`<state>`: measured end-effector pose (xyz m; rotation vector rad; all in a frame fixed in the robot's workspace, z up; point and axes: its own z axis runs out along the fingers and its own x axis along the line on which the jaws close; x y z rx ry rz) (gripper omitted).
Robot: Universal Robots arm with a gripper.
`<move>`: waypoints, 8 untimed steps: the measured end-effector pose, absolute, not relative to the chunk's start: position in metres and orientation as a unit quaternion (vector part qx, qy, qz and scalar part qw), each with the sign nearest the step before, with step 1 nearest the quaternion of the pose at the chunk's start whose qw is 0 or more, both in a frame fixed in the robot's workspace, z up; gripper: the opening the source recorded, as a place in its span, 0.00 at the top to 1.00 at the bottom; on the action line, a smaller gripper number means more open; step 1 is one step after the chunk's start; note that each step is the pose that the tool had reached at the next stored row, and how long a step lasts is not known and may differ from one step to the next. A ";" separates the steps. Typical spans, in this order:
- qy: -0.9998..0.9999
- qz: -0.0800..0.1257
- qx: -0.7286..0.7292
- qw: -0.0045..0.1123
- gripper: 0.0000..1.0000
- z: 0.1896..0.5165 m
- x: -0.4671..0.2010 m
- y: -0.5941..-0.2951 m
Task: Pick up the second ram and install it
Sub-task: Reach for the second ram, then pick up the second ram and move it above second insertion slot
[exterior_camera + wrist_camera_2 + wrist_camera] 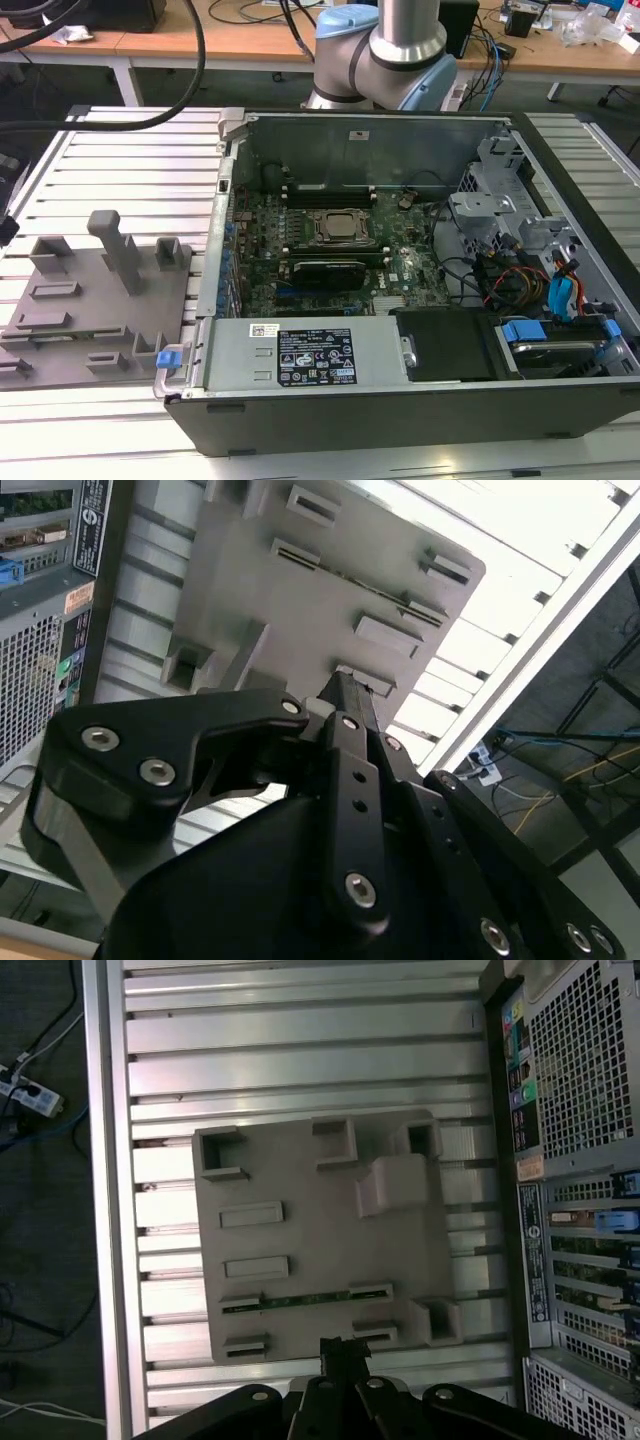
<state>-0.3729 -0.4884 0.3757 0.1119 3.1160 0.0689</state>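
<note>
Closed and empty, the gripper hangs near the second ram seated edge-up in the grey tray: likely light, stiff, fragile; pinch its flat faces mid-length.

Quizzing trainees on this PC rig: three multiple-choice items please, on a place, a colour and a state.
1. Relative to the computer case, the grey tray stands: A) inside it; B) at the exterior view's left of it; C) on top of it.
2. The second ram is: A) green; B) red; C) white.
3. The second ram is: A) lying in the tray; B) gripped by the pincer; C) seated on the motherboard.
B, the exterior view shows the tray beside the case; A, a green strip in the first wrist view; A, it lies between tray pockets.
</note>
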 end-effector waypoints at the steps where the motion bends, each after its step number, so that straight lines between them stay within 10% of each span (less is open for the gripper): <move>1: 0.999 0.022 0.036 0.011 0.89 0.376 -0.373 -0.488; 8: 0.999 0.022 0.034 0.011 0.89 0.376 -0.372 -0.488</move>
